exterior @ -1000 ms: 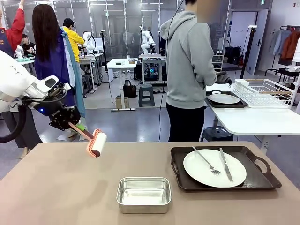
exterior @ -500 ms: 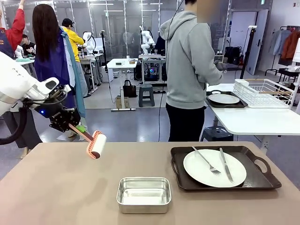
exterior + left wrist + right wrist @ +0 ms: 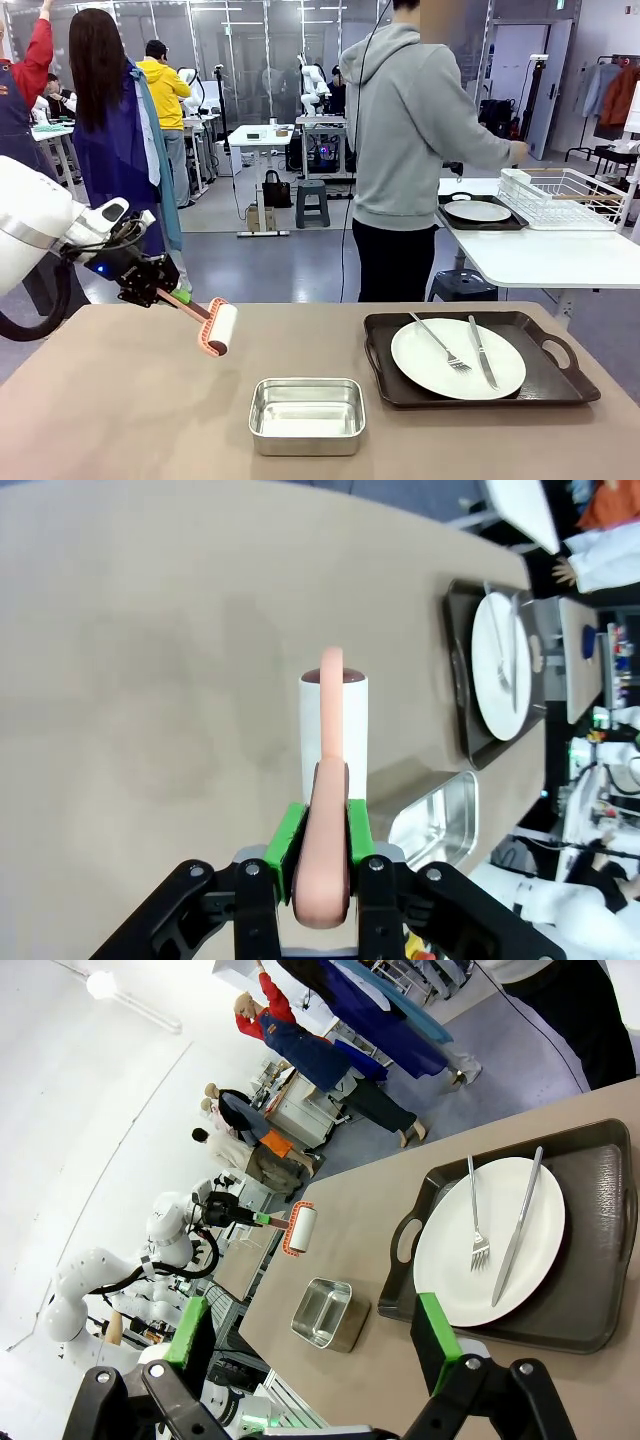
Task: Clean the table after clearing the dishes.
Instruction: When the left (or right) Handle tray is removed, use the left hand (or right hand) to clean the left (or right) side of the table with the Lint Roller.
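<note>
Your left gripper (image 3: pixel 172 295) is clamped on the salmon handle of the lint roller (image 3: pixel 217 328), above the table (image 3: pixel 120 400) near its far left edge. The white roll is steeply tilted, its upper end leaning right. Toward the right edge, the dark tray (image 3: pixel 400 392) carries the plate (image 3: pixel 430 372). The fork (image 3: pixel 440 345) and knife (image 3: pixel 481 352) run far-to-near, tines nearest you. Your right gripper (image 3: pixel 312 1332) stands wide, holding nothing.

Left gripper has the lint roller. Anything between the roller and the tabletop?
Nothing visible under the lint roller: bare table lies below it. Farther right, the steel pan and the tray with plate, fork and knife sit in the way of a full sweep.
</note>
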`<state>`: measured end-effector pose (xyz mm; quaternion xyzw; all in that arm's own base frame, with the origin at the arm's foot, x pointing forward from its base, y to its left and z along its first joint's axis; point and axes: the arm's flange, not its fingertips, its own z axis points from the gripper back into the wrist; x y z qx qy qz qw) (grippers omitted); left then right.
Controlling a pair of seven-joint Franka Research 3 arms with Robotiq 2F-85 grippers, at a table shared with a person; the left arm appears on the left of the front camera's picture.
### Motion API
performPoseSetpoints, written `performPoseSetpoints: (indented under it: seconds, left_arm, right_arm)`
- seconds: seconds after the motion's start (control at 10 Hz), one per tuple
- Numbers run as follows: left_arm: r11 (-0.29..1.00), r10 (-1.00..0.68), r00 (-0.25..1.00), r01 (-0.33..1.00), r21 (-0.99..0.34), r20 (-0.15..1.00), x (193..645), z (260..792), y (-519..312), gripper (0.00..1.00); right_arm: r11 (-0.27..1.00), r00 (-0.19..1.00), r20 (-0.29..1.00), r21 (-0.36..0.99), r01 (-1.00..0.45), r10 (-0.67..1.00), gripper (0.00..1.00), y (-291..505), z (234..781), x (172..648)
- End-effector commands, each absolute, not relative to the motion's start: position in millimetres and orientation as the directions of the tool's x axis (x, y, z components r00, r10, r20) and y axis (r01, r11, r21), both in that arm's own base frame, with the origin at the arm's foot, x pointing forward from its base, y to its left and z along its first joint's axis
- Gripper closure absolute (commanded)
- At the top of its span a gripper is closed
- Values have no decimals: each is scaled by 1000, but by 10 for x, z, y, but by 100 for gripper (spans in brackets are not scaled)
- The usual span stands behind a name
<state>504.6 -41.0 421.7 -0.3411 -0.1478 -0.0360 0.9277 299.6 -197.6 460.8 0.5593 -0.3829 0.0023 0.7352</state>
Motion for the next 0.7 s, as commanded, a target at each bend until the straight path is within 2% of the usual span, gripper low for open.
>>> performPoseSetpoints:
  seconds: [0.0,0.6]
  left_arm:
    - [741,60,942,180,-647,331,5043,4047,-333,78]
    - [708,75,970,111,-698,230,5096,3451,-211,78]
  right_arm:
    - [372,705,569,819,-438,-423,0,-1963,4627,2986]
    - [372,705,569,819,-438,-423,0,-1963,4627,2986]
